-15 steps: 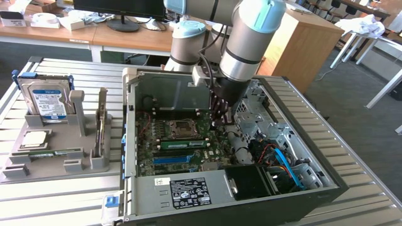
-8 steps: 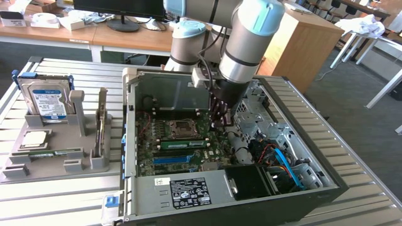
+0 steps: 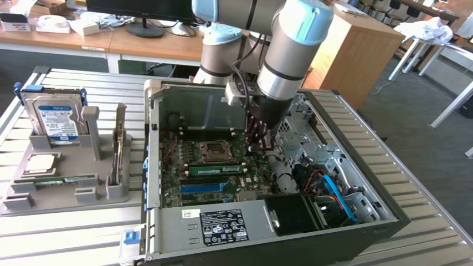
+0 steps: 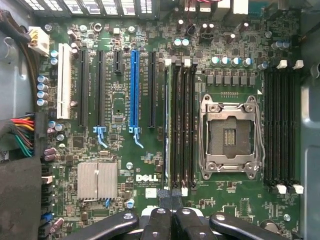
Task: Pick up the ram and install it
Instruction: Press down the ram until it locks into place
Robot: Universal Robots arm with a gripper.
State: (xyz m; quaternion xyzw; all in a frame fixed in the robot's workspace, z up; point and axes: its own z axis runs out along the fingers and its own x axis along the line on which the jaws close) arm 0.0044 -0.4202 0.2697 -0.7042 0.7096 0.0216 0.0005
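Shut tight, the hand point(image 3: 258, 148) is seen at the middle of the exterior view, hanging from the grey and pale-blue arm point(image 3: 284, 55) into the open computer case point(image 3: 384, 221). Nothing is gripped between its dark fingers point(image 4: 159, 220), which are pressed together just over the near end of the memory slots in the wrist view.

At the exterior view's far left, a hard drive point(image 3: 52, 119) is stood upright in a grey holder point(image 3: 92, 191) on the slatted tabletop point(image 3: 66, 244). A square silvery processor point(image 3: 41, 162) is laid in front of it, and a narrow green strip point(image 3: 55, 179) is laid just below that. An expansion card point(image 3: 118, 152) is stood on edge at the holder's right side.

Further right, the motherboard point(image 3: 181, 191) is exposed inside the case. The processor socket point(image 3: 216, 148) is seen open and empty. The ram point(image 3: 214, 168) is seated in a slot just below the socket in the frame, directly left of the fingertips; in the wrist view it point(image 4: 168, 125) is seen edge-on in the slot bank beside the socket. A blue slot point(image 3: 203, 187) is seen below it in the exterior view. A labelled power supply point(image 3: 221, 227) is found at the case's lower edge, and blue and orange cables point(image 3: 336, 194) are bundled at the right.
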